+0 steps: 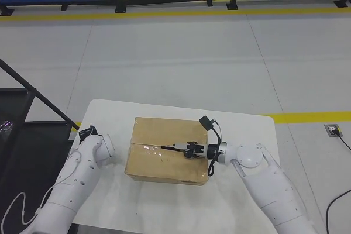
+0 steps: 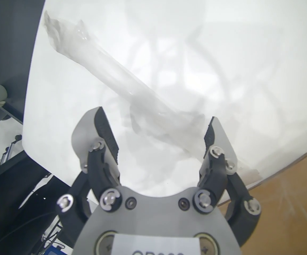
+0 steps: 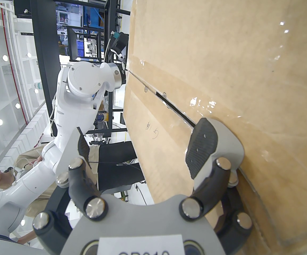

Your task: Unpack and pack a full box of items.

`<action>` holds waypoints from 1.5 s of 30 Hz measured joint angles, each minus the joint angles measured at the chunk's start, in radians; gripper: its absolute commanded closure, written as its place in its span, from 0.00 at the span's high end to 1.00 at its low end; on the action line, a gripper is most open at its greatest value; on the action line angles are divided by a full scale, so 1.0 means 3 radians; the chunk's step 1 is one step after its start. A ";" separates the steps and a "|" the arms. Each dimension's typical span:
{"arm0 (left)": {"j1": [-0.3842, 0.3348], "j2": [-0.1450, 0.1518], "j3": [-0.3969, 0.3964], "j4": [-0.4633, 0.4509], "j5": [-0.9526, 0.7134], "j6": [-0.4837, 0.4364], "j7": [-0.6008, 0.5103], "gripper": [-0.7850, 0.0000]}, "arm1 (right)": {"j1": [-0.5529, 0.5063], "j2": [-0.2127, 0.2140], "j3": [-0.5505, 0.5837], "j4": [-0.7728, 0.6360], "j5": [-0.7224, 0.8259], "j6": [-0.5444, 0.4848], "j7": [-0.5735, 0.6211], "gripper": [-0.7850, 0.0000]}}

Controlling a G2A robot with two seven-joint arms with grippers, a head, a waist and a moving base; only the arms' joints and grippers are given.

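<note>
right gripper (image 3: 142, 128): mine, spread wide, nothing held. One finger pad (image 3: 201, 147) lies flat on the box top right at the seam. The other finger sticks up in the air, clear of the cardboard.
left gripper (image 2: 155, 115): also wide apart and holding nothing. It hangs low over bare table next to the left edge, just beside the box's left side.
box (image 1: 158, 131): brown cardboard, sits in the middle of the table. Flaps are down and there's shiny clear tape along the top.
seam (image 3: 174, 108): runs down the middle of the box top. A thin dark slit is open along part of it, ending right by my pad.
strip of clear plastic (image 2: 111, 72): crumpled, looks like tape, lying on the table by the left edge. It runs from out near that edge, back between my left fingers and on toward the box's corner. Can't tell if either finger actually touches it.
table (image 1: 240, 128): white with rounded corners, and the box takes up the middle of it.
</note>
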 measured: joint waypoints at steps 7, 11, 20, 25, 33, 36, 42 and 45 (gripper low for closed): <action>-0.0101 -0.0064 0.0026 0.0233 -0.0051 0.0008 0.0007 0.77 | 0.0000 0.0000 0.0000 0.0000 0.0000 0.0000 0.0000 1.00; -0.0142 -0.0096 0.0032 0.0340 -0.0079 -0.0007 0.0033 0.55 | 0.0000 0.0000 0.0000 0.0000 0.0000 0.0000 0.0000 1.00; -0.0187 -0.0142 0.0007 0.0486 -0.0128 -0.0031 0.0105 0.36 | 0.0000 0.0000 0.0000 0.0000 0.0000 0.0000 0.0000 1.00; -0.0189 -0.0154 -0.0024 0.0492 -0.0135 -0.0026 0.0131 0.33 | 0.0000 0.0000 0.0000 0.0000 0.0000 0.0000 0.0000 1.00; -0.0108 -0.0120 -0.0146 0.0227 -0.0075 0.0035 0.0158 0.33 | 0.0000 0.0000 0.0000 0.0000 0.0000 0.0000 0.0000 1.00; -0.0039 -0.0086 -0.0230 0.0040 -0.0029 0.0076 0.0142 0.33 | 0.0000 0.0000 0.0000 0.0000 0.0000 0.0000 0.0000 1.00; 0.0168 0.0021 -0.0480 -0.0467 0.0142 0.0147 0.0042 0.33 | 0.0000 0.0000 0.0000 0.0000 0.0000 0.0000 0.0000 1.00; 0.0333 0.0091 -0.0668 -0.0812 0.0251 0.0181 -0.0014 0.33 | 0.0000 0.0000 0.0000 0.0000 0.0000 0.0000 0.0000 1.00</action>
